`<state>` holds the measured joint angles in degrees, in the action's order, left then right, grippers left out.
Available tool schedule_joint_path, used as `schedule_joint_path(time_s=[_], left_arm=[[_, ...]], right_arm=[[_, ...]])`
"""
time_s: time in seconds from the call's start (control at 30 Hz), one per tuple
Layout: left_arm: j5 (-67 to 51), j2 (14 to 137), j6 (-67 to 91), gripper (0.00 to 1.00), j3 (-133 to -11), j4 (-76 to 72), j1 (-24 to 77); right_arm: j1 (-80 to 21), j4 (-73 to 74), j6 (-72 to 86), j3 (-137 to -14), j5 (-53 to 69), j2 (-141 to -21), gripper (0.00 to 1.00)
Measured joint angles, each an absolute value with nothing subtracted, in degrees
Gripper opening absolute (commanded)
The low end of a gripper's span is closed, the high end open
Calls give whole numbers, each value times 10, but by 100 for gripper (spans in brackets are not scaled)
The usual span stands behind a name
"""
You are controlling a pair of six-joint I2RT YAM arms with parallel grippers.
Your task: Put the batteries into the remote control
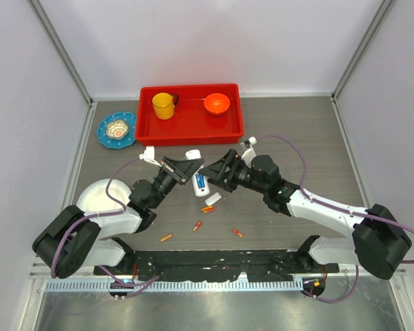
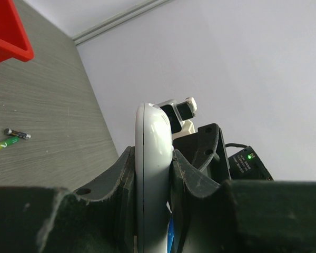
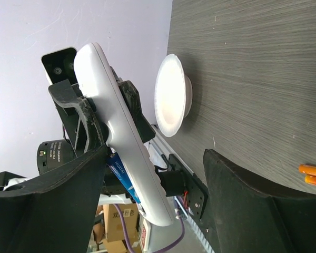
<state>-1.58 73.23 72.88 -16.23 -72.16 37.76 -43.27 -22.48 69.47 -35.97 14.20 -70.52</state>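
Note:
My left gripper (image 1: 188,170) is shut on the white remote control (image 1: 199,181) and holds it flat above the table. Its blue patch faces up in the top view. In the left wrist view the remote (image 2: 154,142) is clamped between both fingers. My right gripper (image 1: 219,174) is open, its fingers spread wide beside the remote (image 3: 121,137), which carries a blue battery (image 3: 121,171) in its bay. The small white cover piece (image 1: 212,198) lies on the table below. Orange batteries (image 1: 207,208) lie scattered nearby; two also show in the right wrist view (image 3: 313,174).
A red tray (image 1: 191,138) at the back holds a yellow cup (image 1: 163,105) and an orange bowl (image 1: 217,103). A blue dish (image 1: 117,129) sits to its left. A white round plate (image 1: 100,195) lies near the left arm. Two more batteries (image 2: 10,138) lie near the tray.

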Motion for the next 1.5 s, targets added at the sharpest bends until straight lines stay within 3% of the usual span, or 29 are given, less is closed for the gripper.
schedule_joint_path(time_s=[1.5], left_arm=[[-16, 734, 728, 1, -187, -682, 378]], right_arm=[[-434, -240, 663, -347, 139, -705, 72]])
